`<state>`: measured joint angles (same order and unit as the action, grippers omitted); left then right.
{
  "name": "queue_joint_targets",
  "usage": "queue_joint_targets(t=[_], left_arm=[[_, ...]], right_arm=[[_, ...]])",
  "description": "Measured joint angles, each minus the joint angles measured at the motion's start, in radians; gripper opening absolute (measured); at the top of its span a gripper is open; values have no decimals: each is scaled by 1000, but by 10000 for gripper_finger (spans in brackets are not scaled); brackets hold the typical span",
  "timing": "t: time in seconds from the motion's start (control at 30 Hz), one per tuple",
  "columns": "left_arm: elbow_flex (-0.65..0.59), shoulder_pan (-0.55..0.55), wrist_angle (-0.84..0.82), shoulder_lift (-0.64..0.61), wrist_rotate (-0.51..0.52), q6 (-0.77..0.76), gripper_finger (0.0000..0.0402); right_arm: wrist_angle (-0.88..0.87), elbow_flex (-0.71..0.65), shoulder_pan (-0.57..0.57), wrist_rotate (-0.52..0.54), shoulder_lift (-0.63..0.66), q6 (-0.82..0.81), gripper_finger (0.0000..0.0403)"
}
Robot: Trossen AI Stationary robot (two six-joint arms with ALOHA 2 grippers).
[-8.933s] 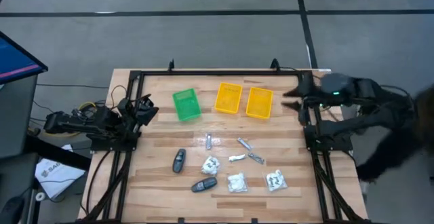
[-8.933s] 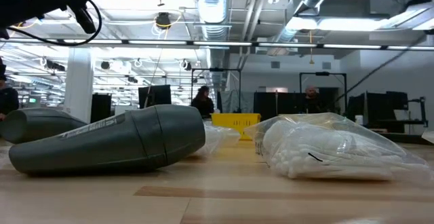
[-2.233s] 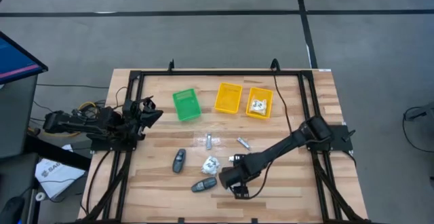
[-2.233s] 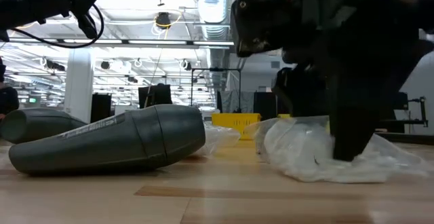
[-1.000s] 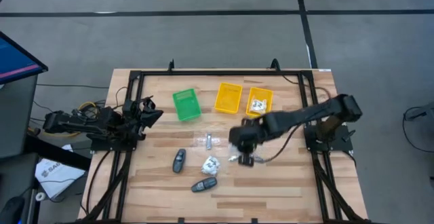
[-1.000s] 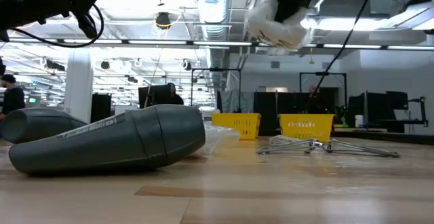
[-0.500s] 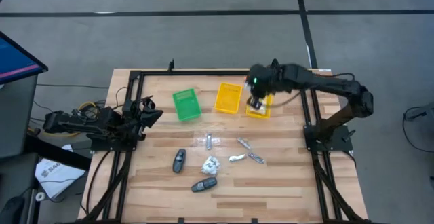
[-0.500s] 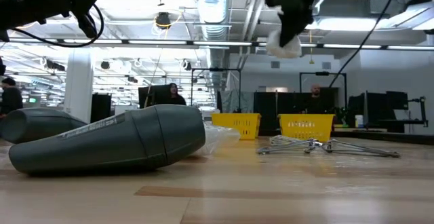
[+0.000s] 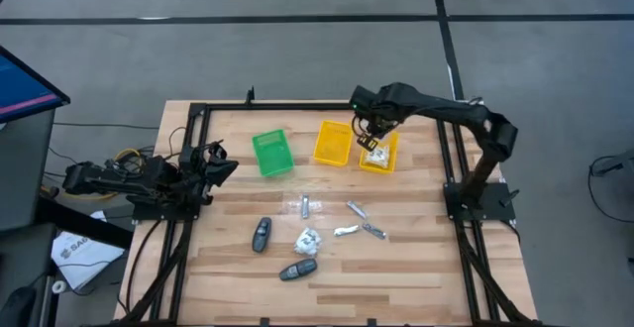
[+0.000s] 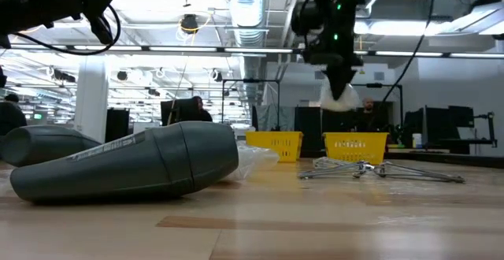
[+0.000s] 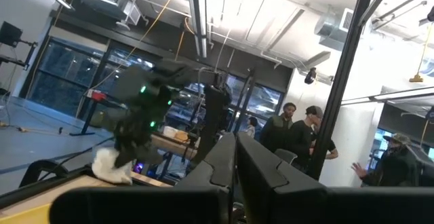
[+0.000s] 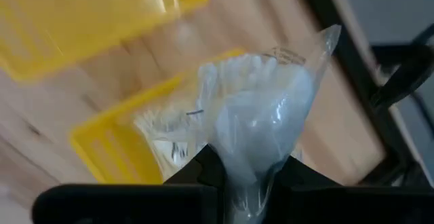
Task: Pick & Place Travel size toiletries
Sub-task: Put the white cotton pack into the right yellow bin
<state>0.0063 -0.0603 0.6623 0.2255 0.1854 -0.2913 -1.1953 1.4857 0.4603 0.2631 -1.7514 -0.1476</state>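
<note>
My right gripper (image 9: 373,139) hovers over the right yellow bin (image 9: 391,149) at the table's far side, shut on a crinkly white packet (image 12: 261,108). In the low view this packet (image 10: 340,96) hangs above the bin (image 10: 356,143). A second white packet (image 12: 173,132) lies inside that bin. On the table rest a third white packet (image 9: 308,239), two dark grey oval gadgets (image 9: 261,235) (image 9: 297,270) and several thin silver pieces (image 9: 357,220). My left gripper (image 9: 220,163) waits, shut, at the table's left edge. My right gripper pinches the white packet by one end (image 12: 245,173) between its two fingers, coming from above and pointing down. The packet hangs below the fingers, lifted clear, over the right yellow bin.
A green bin (image 9: 272,154) and a left yellow bin (image 9: 333,143) stand beside the right one near the far edge. A black frame rail (image 9: 327,106) borders the table. People stand in the room beyond (image 11: 298,132).
My right gripper, still shut on the white packet, has carried it from above the silver pieces at the table's middle toward the far edge, ending over the right yellow bin. Before that, another white packet went from the table into that bin; the other items have stayed put.
</note>
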Motion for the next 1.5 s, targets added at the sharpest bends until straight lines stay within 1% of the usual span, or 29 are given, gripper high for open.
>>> queue_joint_targets(t=[0.17,0.27,0.33,0.47,0.67,0.73,0.8,0.93,1.1,1.27,1.33,1.4,1.5], left_arm=[[0,0,0,0,0,0,8],[0,0,0,0,0,-1,8],[0,0,0,0,0,-1,8],[0,0,0,0,0,-1,8],[0,0,0,0,0,-1,8],[0,0,0,0,0,-1,8],[0,0,0,0,0,-1,8],[0,0,0,0,0,-2,8],[0,0,0,0,0,-5,8],[0,0,0,0,0,-5,8],[0,0,1,0,0,-5,8],[0,0,0,0,0,-5,8],[0,0,0,0,0,-5,8]], right_arm=[[-43,0,-10,-10,-68,38,48],[-38,-2,-14,-53,-71,43,53],[-20,-2,-14,-56,-69,43,64],[-23,-2,3,-56,-59,46,103],[-56,-2,36,-66,-60,62,188],[-57,-2,43,-99,-60,66,214],[-62,-2,45,-153,-50,65,234],[-49,-2,29,-255,18,4,244],[8,-2,-77,-341,136,-73,236],[117,-2,-252,-343,221,-115,230],[181,-2,-333,-327,235,-115,229],[246,-2,-410,-278,232,-115,229],[296,-2,-507,-196,204,-116,233]])
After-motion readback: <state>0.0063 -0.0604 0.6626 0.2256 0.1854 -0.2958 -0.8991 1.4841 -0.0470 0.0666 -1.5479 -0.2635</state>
